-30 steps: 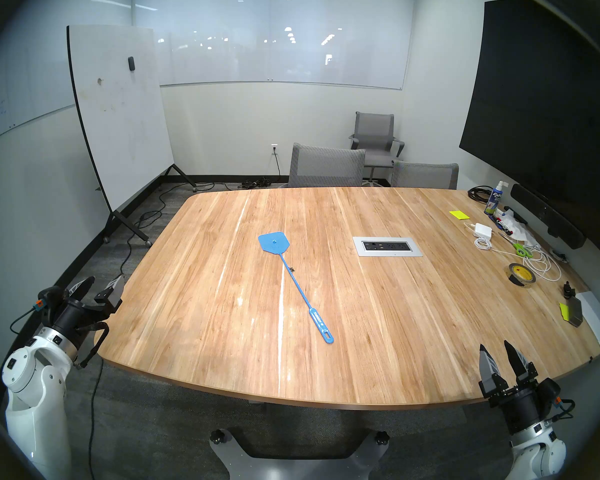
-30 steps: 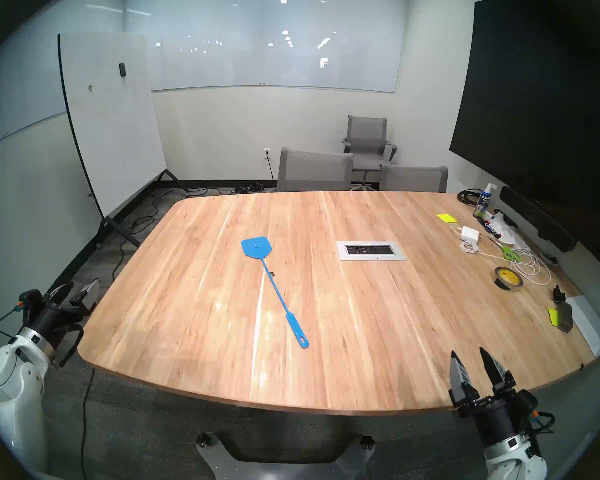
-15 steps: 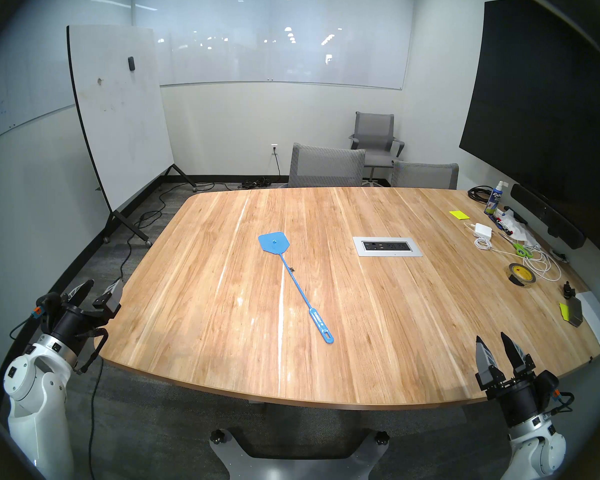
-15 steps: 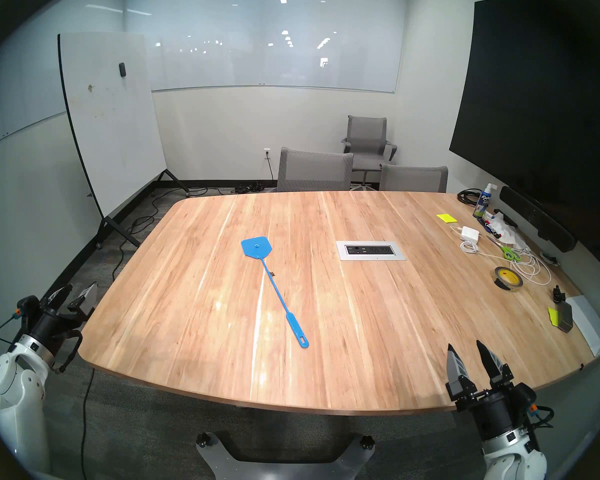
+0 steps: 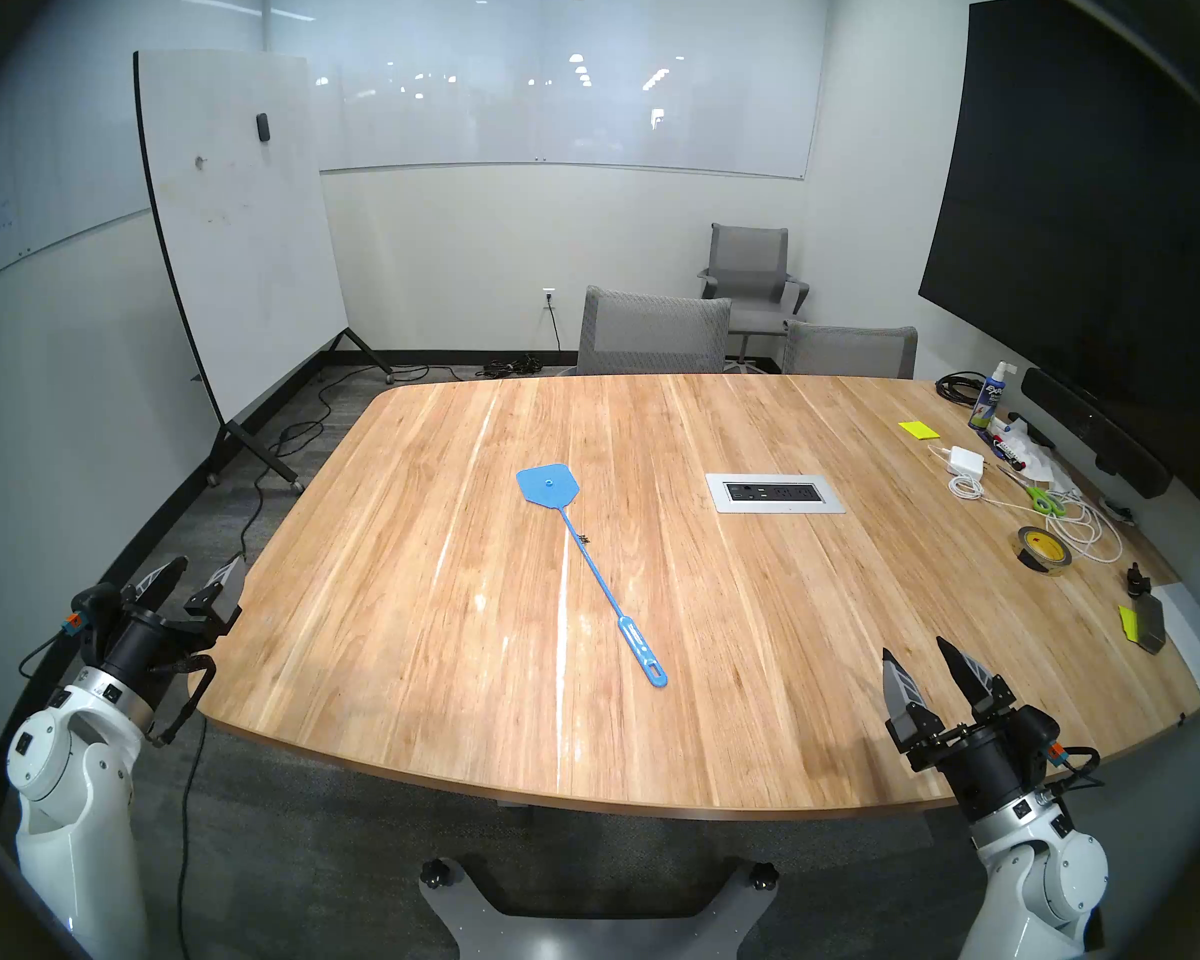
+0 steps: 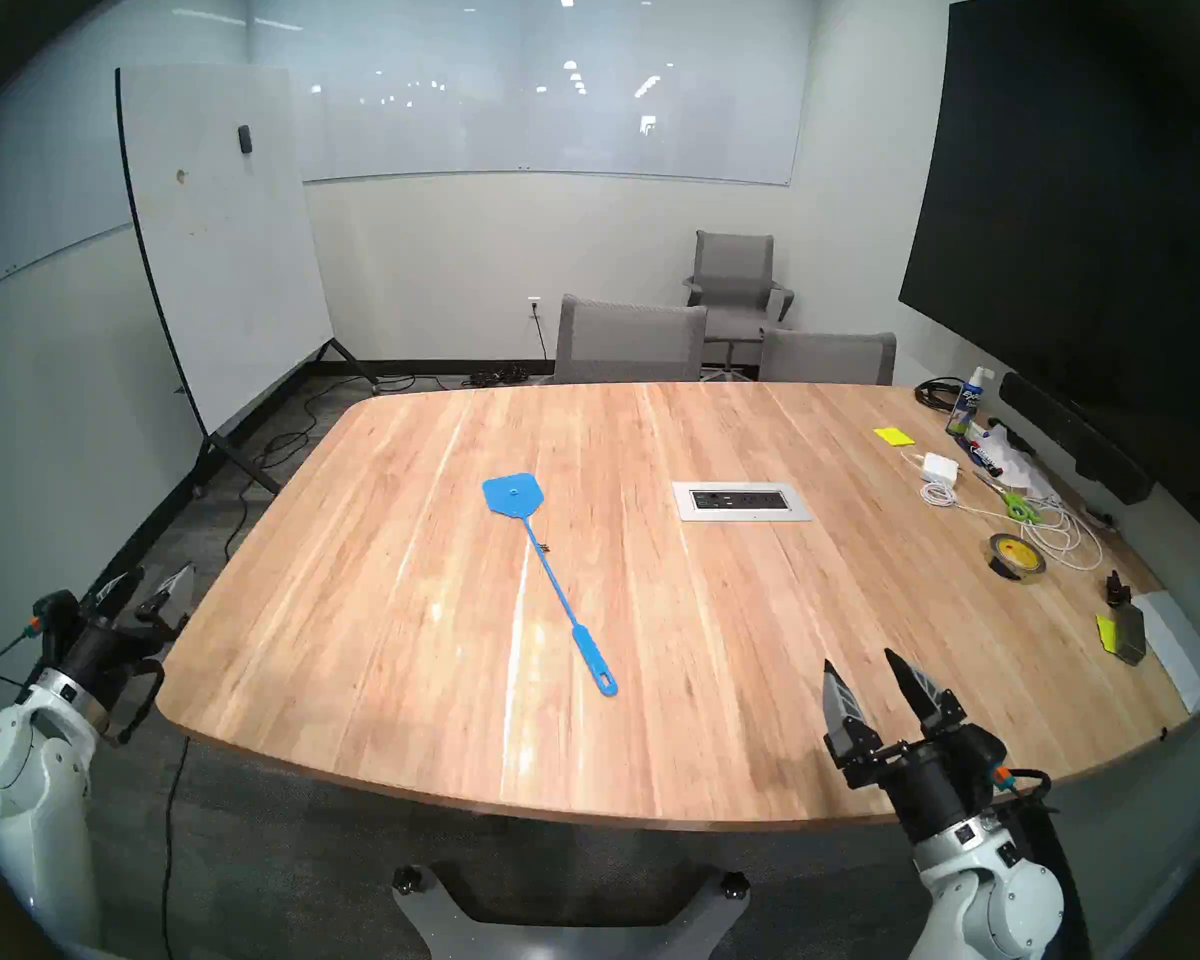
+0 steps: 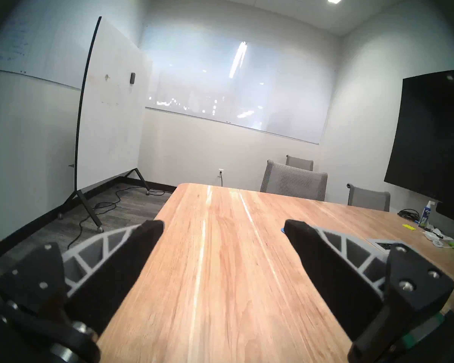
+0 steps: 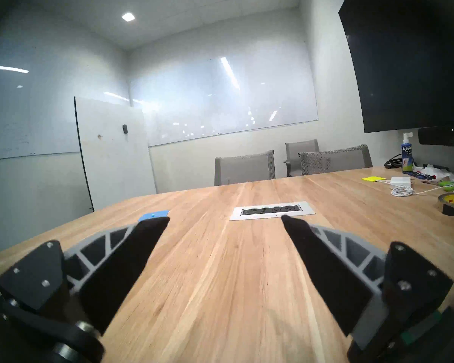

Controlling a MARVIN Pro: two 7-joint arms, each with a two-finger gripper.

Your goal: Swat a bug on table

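From the head views we see the blue swatter (image 5: 587, 564) lying flat on the table (image 5: 756, 626), with the bug (image 5: 585, 539) a black speck beside its shaft. In the left wrist view our left gripper (image 7: 223, 225) is spread wide and empty at the table's corner. In the right wrist view our right gripper (image 8: 224, 219) gapes empty above the near edge.

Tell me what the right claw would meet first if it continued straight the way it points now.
Probably nothing soon: the open right claw points level across the light-brown wooden table, roughly toward the silver rectangular outlet panel, which lies flush below that line. Depth is uncertain.
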